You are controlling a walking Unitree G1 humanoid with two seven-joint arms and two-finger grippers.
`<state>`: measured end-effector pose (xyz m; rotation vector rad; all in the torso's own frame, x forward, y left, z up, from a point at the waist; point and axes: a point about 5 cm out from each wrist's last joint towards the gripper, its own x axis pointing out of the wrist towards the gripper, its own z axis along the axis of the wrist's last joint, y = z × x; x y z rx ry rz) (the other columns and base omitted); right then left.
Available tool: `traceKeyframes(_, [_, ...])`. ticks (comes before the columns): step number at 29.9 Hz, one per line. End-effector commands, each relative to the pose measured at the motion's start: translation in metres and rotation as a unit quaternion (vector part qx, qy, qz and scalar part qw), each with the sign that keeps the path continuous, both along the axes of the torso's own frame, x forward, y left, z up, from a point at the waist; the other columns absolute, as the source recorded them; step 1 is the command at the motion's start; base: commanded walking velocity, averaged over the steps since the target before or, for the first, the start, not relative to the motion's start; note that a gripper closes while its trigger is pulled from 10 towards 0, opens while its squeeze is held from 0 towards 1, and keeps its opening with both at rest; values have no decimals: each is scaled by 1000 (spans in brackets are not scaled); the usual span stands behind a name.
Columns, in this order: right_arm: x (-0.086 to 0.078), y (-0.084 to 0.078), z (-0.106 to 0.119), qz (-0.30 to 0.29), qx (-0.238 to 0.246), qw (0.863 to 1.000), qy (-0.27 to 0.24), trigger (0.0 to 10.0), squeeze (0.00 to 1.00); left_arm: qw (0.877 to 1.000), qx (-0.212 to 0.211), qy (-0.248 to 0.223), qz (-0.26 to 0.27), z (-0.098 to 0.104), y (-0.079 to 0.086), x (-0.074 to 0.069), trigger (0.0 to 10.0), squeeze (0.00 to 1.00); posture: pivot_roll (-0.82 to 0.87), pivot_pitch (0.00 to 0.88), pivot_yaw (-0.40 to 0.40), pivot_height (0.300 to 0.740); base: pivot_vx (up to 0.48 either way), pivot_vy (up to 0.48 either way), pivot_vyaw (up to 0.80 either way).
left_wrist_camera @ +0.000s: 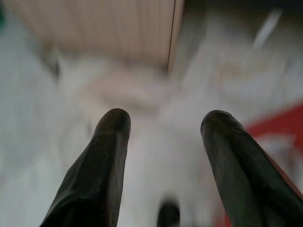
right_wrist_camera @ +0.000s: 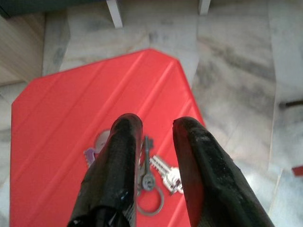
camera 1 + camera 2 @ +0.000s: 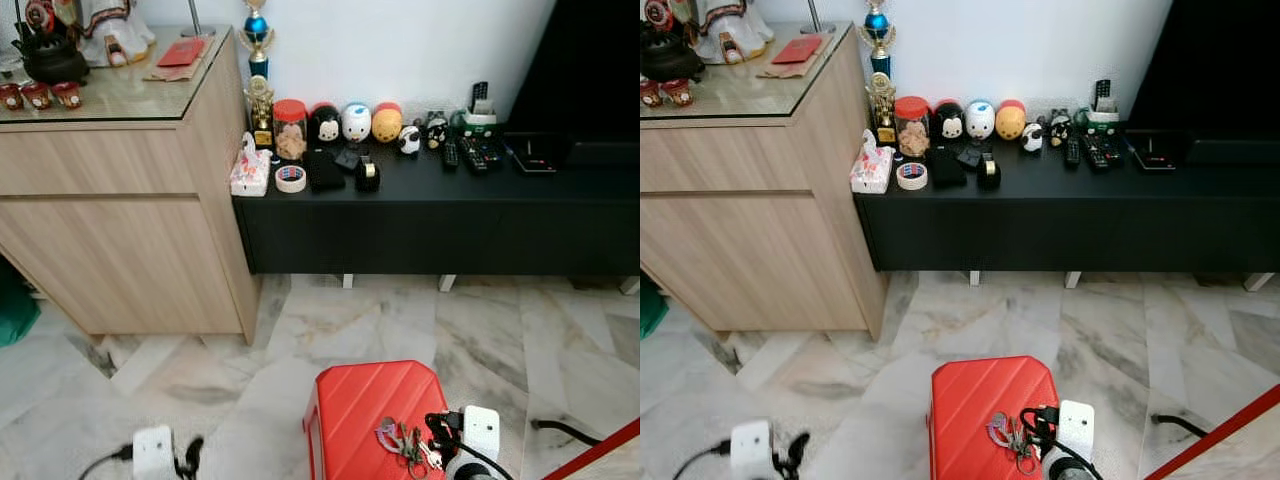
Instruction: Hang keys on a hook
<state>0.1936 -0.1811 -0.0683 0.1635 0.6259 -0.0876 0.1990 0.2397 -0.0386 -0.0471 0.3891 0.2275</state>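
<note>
A bunch of keys (image 3: 405, 441) with a purple tag lies on the top of a red ribbed box (image 3: 365, 405) on the marble floor. My right gripper (image 3: 438, 428) hovers just above the keys (image 2: 152, 176), at their right side. In the right wrist view its two black fingers (image 2: 124, 156) stand open on either side of the bunch, with the keys resting flat on the red top between them. My left gripper (image 3: 187, 455) hangs low over the floor to the left of the box, its fingers (image 1: 111, 142) wide open and empty.
A light wooden cabinet (image 3: 120, 220) stands at the left. A low black console (image 3: 430, 215) along the white wall carries jars, toy figures, tape and remotes. A black cable (image 3: 560, 428) and a red strip (image 3: 600, 450) lie at the lower right.
</note>
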Motion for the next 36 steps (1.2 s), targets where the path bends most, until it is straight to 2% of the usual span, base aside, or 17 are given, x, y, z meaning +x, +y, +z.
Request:
traceKeyframes(1, [0,-2,2,-2,0,1000,-12,10000,0,998,4,-58,-1,16,3,13,10000,0,83,54,-28,740,0,0,0])
traceKeyframes(2, [17,-3,15,15,-47,997,-61,10000,0,997,6,-74,-5,21,2,16,10000,0,83,54,-28,740,0,0,0])
traceKeyframes(3, [41,2,34,17,-50,991,-120,10000,0,996,6,-91,-13,26,-1,21,10000,0,83,54,-28,740,0,0,0])
traceKeyframes(5, [71,11,64,10,-25,980,-196,10000,0,991,6,-126,-36,37,-8,27,10000,0,79,50,-28,740,0,0,0])
traceKeyframes(11, [69,14,74,18,-26,970,-242,10000,0,983,5,-174,-61,51,-20,24,10000,0,69,42,-26,740,0,0,0])
traceKeyframes(14, [67,14,75,10,-28,969,-246,10000,0,979,0,-190,-78,59,-26,23,10000,0,74,36,-26,740,0,0,0])
traceKeyframes(20, [68,15,75,12,-25,971,-238,10000,0,978,-7,-189,-93,63,-31,27,10000,0,74,27,-24,740,0,0,0])
traceKeyframes(36, [70,17,74,5,-26,975,-220,10000,0,981,-15,-170,-93,62,-32,21,10000,0,75,21,-22,740,0,0,0])
